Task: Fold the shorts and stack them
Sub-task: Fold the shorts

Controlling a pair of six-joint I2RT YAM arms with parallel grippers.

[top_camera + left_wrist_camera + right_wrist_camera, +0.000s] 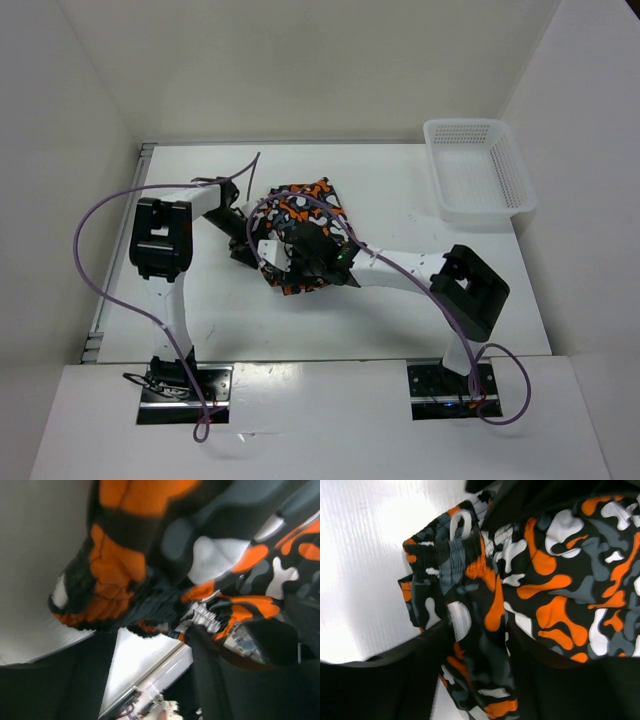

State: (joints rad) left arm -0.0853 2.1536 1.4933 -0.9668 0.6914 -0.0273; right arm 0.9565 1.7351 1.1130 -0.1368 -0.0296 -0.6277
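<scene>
The camouflage shorts (308,205) lie bunched in a heap at the middle of the table. My right gripper (298,262) is down on the heap's near side. In the right wrist view a thick fold of the shorts (540,580) runs between the fingers of the right gripper (479,630), which stand wide apart on either side of it. My left gripper (243,250) is at the heap's left edge. In the left wrist view the left gripper (150,642) is open, bare table shows in its gap, and a lifted edge of the shorts (135,565) hangs over its fingertips.
A white mesh basket (470,124) stands at the table's back right corner. White walls close in the table on the left, back and right. Purple cables loop off both arms. A metal rail (100,310) runs along the table's left edge.
</scene>
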